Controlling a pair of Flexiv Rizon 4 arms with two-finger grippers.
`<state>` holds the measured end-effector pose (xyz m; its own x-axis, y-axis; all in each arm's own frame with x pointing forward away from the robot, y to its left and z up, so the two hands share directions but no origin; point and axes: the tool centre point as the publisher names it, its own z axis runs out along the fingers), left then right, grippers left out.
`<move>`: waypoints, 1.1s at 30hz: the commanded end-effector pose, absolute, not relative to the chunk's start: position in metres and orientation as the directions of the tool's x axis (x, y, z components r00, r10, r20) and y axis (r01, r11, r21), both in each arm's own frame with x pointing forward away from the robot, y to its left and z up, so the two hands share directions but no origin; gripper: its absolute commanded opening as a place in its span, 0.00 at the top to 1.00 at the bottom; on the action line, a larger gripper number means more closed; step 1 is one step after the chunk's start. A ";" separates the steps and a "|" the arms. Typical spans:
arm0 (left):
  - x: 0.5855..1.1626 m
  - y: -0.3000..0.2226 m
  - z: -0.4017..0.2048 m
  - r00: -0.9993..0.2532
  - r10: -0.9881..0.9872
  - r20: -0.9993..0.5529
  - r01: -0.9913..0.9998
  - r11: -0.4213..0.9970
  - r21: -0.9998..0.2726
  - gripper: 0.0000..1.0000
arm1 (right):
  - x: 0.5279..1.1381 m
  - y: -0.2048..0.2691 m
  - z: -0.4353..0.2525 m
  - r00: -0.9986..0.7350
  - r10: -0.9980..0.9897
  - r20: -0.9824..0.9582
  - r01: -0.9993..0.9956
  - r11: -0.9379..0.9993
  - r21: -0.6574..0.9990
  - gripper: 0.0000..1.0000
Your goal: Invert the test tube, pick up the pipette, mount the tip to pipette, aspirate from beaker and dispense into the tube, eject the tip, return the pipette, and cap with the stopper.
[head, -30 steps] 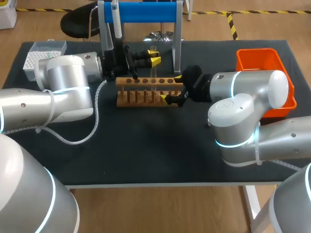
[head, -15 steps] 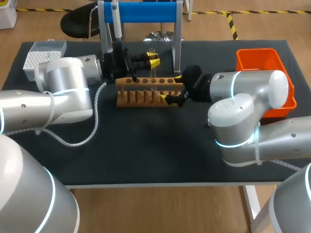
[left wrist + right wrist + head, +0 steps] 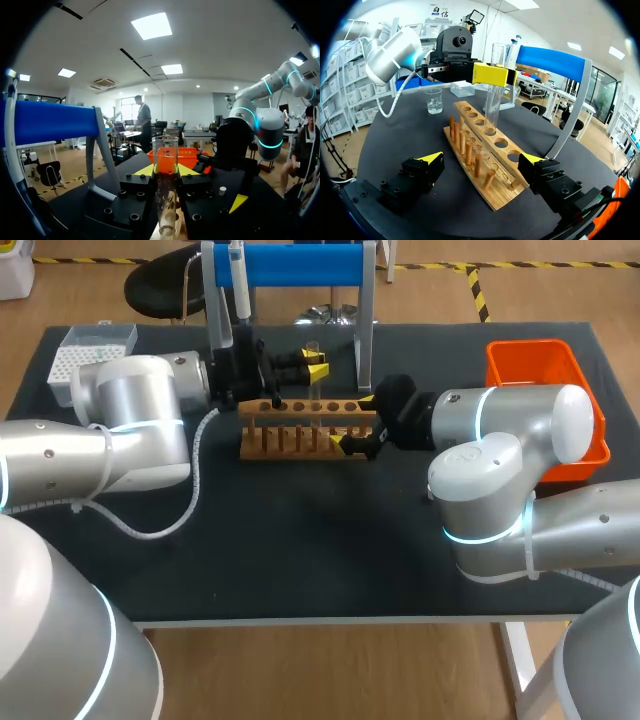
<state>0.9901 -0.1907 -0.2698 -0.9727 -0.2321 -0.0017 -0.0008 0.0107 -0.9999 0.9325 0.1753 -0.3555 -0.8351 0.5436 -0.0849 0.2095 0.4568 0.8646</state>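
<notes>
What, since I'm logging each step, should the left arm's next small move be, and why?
Probably let go of the test tube, as it already sits down in the rack hole. The left gripper holds it upright, open end up, its bottom well through the hole; the right gripper straddles the rack's end, open.

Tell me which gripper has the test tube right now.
The left gripper: it clamps the upright glass test tube, whose foot sits in the wooden rack. The right gripper stands open astride the rack's end.
</notes>
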 end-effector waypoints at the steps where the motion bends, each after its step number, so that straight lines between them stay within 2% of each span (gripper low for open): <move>1: 0.992 -0.191 -0.271 -0.974 -0.225 0.000 -0.003 0.012 -1.000 1.00 | 0.932 0.175 -0.354 -0.836 0.542 -0.084 0.211 0.460 0.862 0.00; 29: 0.994 -0.190 -0.282 -0.972 -0.233 0.022 -0.026 0.012 -1.000 1.00 | 0.932 0.175 -0.354 -0.836 0.542 -0.084 0.211 0.460 0.862 0.00; 30: 0.994 -0.190 -0.282 -0.972 -0.235 0.024 -0.027 0.011 -1.000 0.60 | 0.932 0.175 -0.354 -0.836 0.542 -0.084 0.211 0.460 0.862 0.00; 31: 0.994 -0.190 -0.282 -0.971 -0.236 0.025 -0.029 0.011 -1.000 0.15 | 0.932 0.175 -0.354 -0.836 0.542 -0.084 0.211 0.460 0.862 0.00; 32: 0.994 -0.190 -0.282 -0.971 -0.239 0.028 -0.032 0.012 -0.999 0.00 | 0.932 0.175 -0.354 -0.836 0.542 -0.084 0.211 0.460 0.862 0.00; 33: 0.993 -0.189 -0.282 -0.970 -0.242 0.029 -0.033 0.013 -0.999 0.00 | 0.932 0.175 -0.354 -0.836 0.542 -0.084 0.211 0.460 0.862 0.00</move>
<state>0.9927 -0.1889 -0.2812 -0.9703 -0.2403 0.0280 -0.0320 0.0128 -0.9994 0.9325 0.1753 -0.3555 -0.8351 0.5436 -0.0849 0.2094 0.4568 0.8646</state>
